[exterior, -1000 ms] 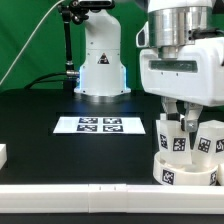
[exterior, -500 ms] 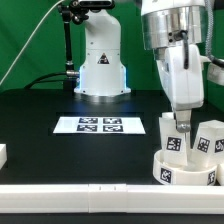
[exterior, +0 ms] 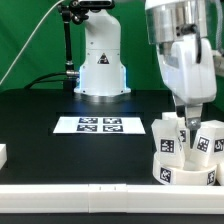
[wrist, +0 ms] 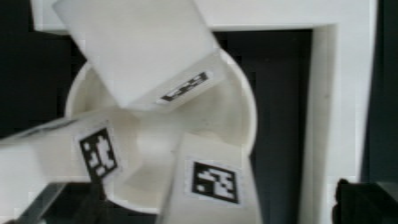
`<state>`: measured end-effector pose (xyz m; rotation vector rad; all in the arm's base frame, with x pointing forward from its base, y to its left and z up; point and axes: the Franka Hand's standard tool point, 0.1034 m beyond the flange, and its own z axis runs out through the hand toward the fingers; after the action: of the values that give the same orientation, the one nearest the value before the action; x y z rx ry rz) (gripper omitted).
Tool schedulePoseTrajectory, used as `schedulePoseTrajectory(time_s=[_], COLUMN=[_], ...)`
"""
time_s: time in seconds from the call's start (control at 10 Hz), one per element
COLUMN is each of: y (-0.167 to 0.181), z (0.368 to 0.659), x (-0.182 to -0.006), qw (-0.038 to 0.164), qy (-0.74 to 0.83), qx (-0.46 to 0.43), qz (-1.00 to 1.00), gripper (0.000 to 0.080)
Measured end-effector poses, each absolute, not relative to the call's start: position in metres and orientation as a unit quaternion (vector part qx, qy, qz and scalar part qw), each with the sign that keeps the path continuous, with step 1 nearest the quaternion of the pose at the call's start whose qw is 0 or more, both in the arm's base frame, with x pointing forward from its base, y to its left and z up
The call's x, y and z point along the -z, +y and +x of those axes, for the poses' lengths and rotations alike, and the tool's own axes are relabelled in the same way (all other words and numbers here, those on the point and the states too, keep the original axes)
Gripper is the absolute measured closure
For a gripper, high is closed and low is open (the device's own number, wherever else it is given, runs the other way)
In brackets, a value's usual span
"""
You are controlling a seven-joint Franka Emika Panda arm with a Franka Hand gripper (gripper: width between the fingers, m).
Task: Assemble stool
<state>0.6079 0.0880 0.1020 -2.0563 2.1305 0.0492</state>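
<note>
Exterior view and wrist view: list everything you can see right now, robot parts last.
Seat: one, white round disc with a tag on its rim, at the exterior view's lower right, against the front bar.
Legs: three visible, white, tagged, standing up on the seat; the wrist view also shows three meeting at the disc.
Marker board: one, flat white with black tags, centre of the table.
Table: one, black surface.
Front bar: one, long, white, along the near edge.
Small white block: one, at the exterior view's left edge.
Backdrop: green.
Robot base: white, behind the marker board.
Gripper: one, white, above the legs; jaws' state unclear.
</note>
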Motion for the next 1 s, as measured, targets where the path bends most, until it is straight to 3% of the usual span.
schedulePoseTrajectory(time_s=[0.4,0.6,1.0], y=[0.0863,0.0863,0.0873], z=[0.6080,0.6101,0.6171], x=[-0.1022,-0.1040,-0.1104], qw=[0.091,0.067,0.053], qy=[0.593,0.456,0.273], qx=[0.000,0.022,0.039], qz=[-0.800,-0.887,-0.960], gripper=[0.0151,0.0151,0.0151])
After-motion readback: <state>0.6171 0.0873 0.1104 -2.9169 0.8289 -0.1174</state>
